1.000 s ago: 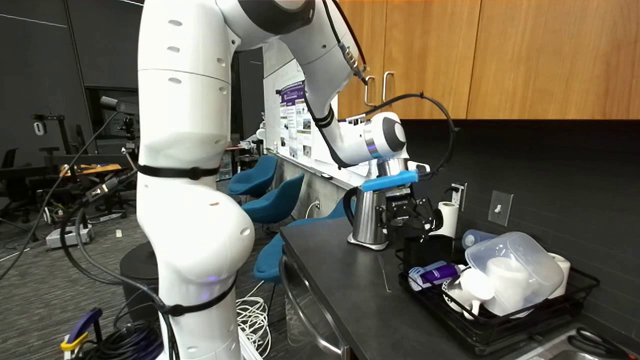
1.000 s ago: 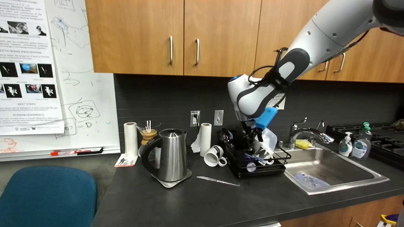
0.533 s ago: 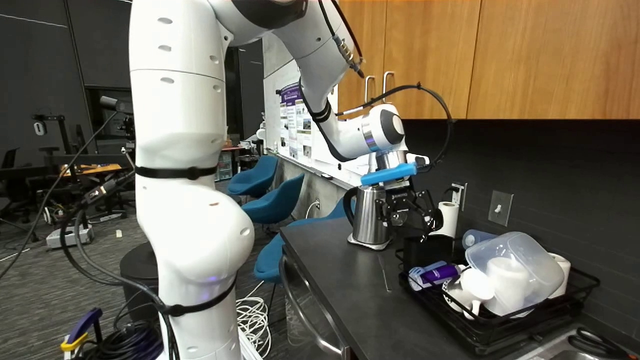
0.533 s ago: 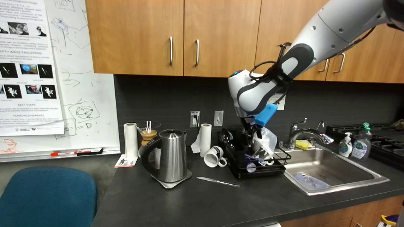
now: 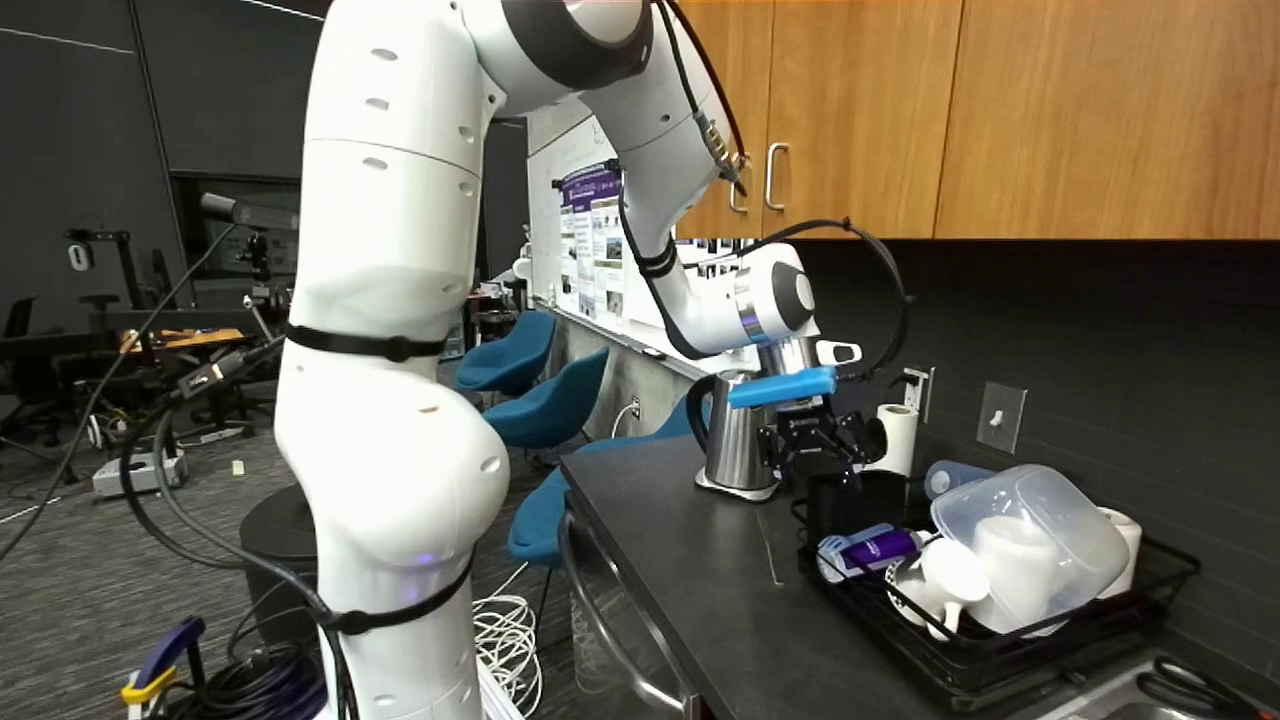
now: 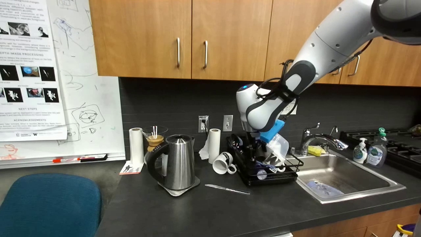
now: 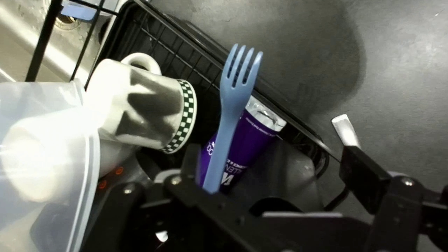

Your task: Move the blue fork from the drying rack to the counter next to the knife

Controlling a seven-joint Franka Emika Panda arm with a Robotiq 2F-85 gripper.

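Blue fork (image 7: pixel 229 115) shows near the gripper (image 7: pixel 272 159), jaws spread above the drying rack (image 6: pixel 270 180). A knife (image 6: pixel 227 189) lies on the counter (image 6: pixel 197 217).

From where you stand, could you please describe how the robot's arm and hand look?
The arm is white and rounded, with dark grey joint covers, black straps and a looping black cable. The hand is black, with jointed fingers; a bright blue block sits above it.
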